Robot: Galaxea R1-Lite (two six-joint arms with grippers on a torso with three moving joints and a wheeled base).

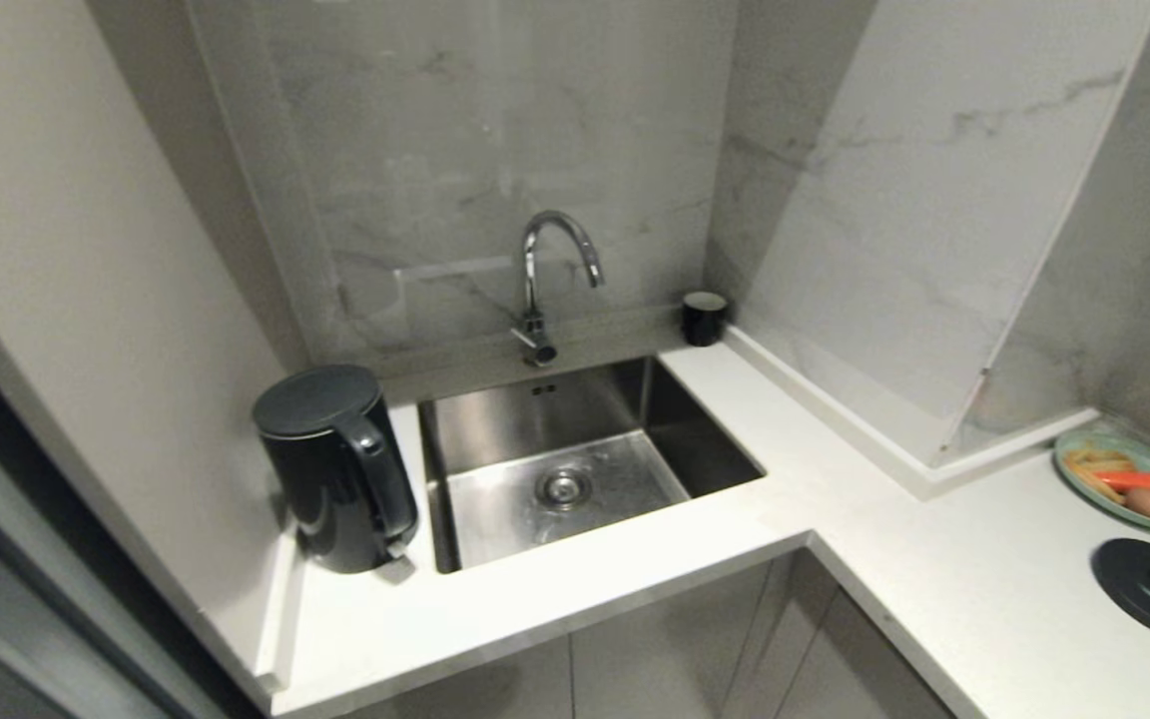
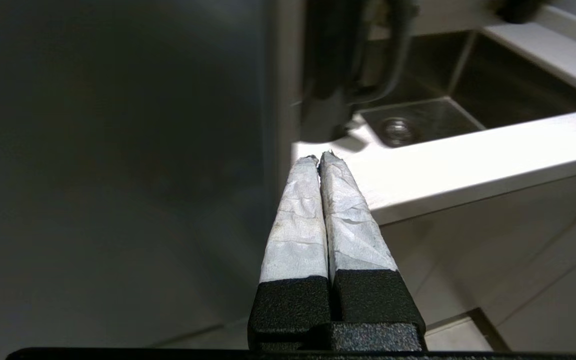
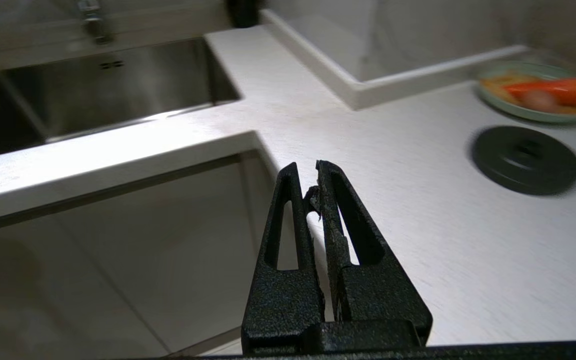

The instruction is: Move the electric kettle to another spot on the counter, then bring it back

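On the counter (image 1: 575, 589) the sink (image 1: 575, 469) sits empty at centre, a green plate (image 1: 1069, 454) at three o'clock holds a carrot (image 1: 1149, 485) and other food, and a small black cup (image 1: 704, 318) stands at one o'clock. The electric kettle (image 1: 335, 464) stands upright at nine o'clock, just beside the sink, its handle toward the sink. My left gripper (image 2: 320, 157) and right gripper (image 3: 308, 172) point forward in front of the counter, fingers pressed together, holding nothing.

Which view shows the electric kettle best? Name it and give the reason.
The head view: the whole electric kettle stands on the counter left of the sink, lid and handle plain. The left wrist view shows only a blurred lower part with the handle. The right wrist view shows none of it.
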